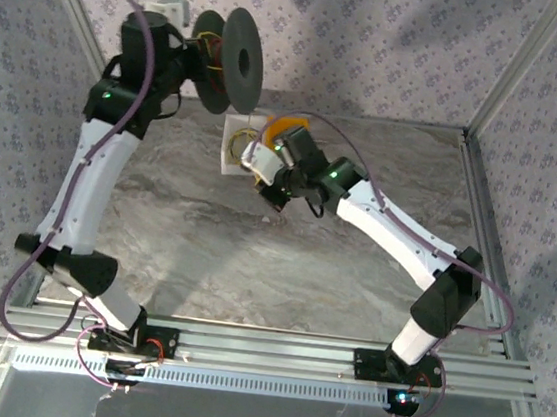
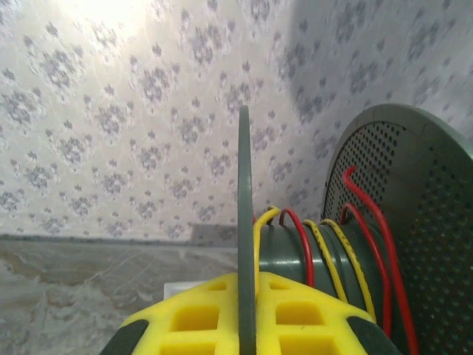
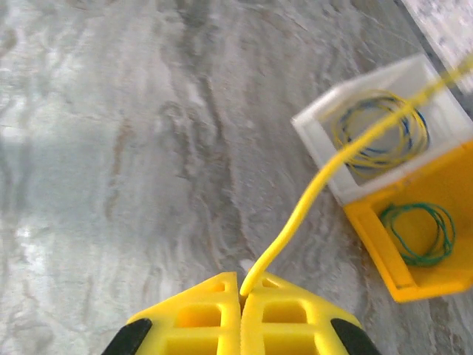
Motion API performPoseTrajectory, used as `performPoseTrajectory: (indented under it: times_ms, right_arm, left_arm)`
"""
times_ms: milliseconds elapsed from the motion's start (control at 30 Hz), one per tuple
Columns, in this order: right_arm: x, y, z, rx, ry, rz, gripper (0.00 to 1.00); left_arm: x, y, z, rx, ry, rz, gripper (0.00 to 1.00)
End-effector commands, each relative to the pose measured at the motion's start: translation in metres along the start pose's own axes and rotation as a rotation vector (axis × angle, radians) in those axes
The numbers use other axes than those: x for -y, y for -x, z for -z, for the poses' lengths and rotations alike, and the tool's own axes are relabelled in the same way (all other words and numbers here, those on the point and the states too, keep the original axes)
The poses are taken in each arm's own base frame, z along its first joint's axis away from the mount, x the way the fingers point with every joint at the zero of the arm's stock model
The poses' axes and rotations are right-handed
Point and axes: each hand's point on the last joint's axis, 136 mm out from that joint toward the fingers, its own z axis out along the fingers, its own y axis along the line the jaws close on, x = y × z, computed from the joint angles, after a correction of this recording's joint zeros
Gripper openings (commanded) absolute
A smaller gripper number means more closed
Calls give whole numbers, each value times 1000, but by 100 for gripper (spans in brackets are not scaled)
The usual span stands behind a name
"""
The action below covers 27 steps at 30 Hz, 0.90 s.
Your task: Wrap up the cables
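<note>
The grey marbled table lies below both my grippers. Next in size is the dark round spool, raised off the table at the far left corner. My left gripper is clamped on it: one thin flange stands edge-on between my yellow fingers, and the perforated flange stands off to the right of them. Just ahead of those fingers, yellow turns and red turns wrap the spool's core.

Ahead and to the right of my right gripper sit two small open boxes, touching side by side. The white box is the farther one and holds a thin yellow and blue coil. The orange box is nearer and holds a green coil.

My right gripper's fingers are pressed together on a yellow cable, pinched right at the tips. From there the cable rises ahead and to the right, crossing above the white box and off the edge of the wrist view.
</note>
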Motion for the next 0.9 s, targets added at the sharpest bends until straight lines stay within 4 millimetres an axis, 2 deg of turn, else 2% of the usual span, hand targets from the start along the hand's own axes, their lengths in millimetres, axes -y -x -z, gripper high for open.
performPoseTrajectory:
  times_ms: [0, 67, 200, 367, 567, 733, 867]
  right_arm:
    - [-27, 5, 26, -54, 23, 80, 0]
    - [-27, 19, 41, -23, -1, 108, 0]
    - [-11, 48, 84, 53, -78, 126, 0]
    - [20, 74, 125, 147, -169, 130, 0]
    - [70, 75, 149, 205, -241, 88, 0]
    - [109, 64, 161, 240, -265, 33, 0]
    - [133, 53, 166, 257, -264, -13, 0]
  left_arm:
    - [-12, 31, -15, 128, 215, -92, 0]
    - [-4, 16, -32, 74, 248, -173, 0]
    - [12, -33, -66, -70, 295, -355, 0]
    - [29, -78, -78, -178, 283, -484, 0]
    - [45, -119, -66, -327, 150, -621, 0]
    - [50, -153, -38, -455, -19, -711, 0]
    - [54, -174, -11, -535, -152, -764, 0]
